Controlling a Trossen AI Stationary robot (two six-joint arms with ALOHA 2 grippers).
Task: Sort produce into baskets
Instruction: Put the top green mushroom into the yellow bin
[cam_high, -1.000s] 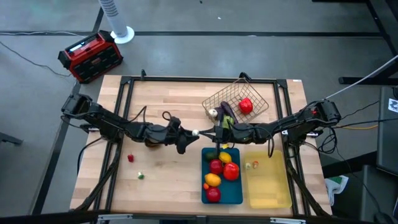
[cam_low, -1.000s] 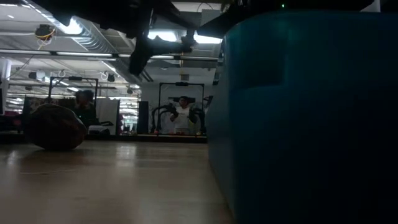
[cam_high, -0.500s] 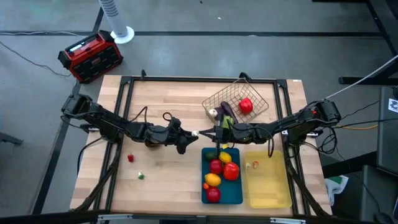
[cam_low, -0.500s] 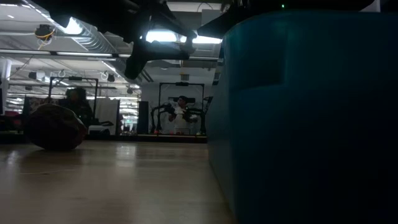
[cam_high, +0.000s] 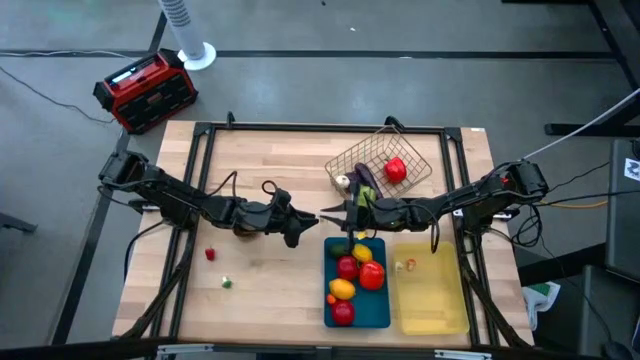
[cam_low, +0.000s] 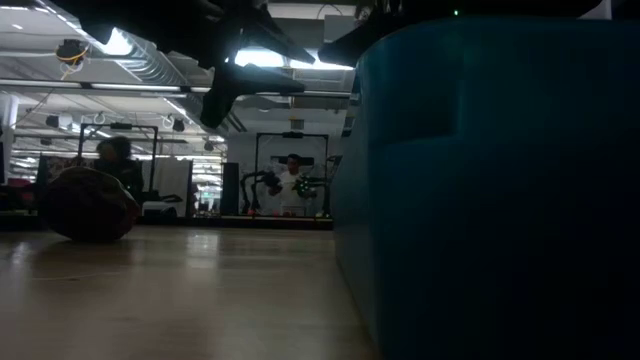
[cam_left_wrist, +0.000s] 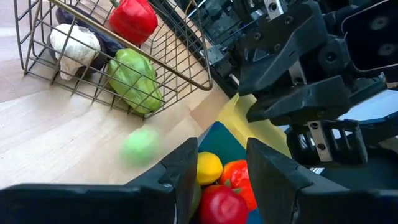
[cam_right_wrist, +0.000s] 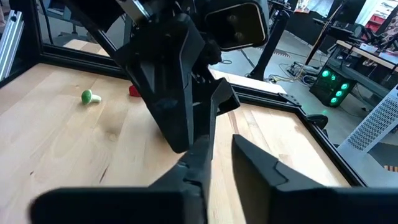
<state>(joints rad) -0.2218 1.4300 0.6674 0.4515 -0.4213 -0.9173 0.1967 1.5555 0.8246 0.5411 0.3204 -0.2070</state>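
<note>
The produce is spread over several places around the two grippers, which meet tip to tip near the middle of the table (cam_high: 260, 160); the left gripper (cam_high: 305, 222) faces the right gripper (cam_high: 335, 212), and they are very near but I cannot tell if they touch. The fingers (cam_left_wrist: 186, 168) of the left gripper stand apart with nothing between them; the fingers (cam_right_wrist: 255, 155) of the right gripper are only a little parted and also hold nothing. Just behind the right gripper stands the wire basket (cam_high: 415, 160), tilted, and in it lie a red pepper (cam_high: 396, 170), a green pepper (cam_left_wrist: 134, 78), a white piece (cam_high: 342, 181) and a dark purple piece (cam_high: 366, 180). Directly in front of both grippers is the blue tray (cam_high: 384, 310), holding red, yellow and orange fruits such as a yellow one (cam_high: 342, 289); beside it, on the right gripper's side, is the pale yellow tray (cam_high: 435, 305) with two small pieces (cam_high: 405, 265) in it. In the left wrist view a blurred green ball (cam_left_wrist: 140, 146) shows on the wood between the left gripper and the wire basket. On the left arm's side, well apart from the fingertips, lie a small red piece (cam_high: 210, 254) and a small green piece (cam_high: 227, 282) on the bare wood; a dark round thing (cam_low: 88, 205) lies near the left arm.
</note>
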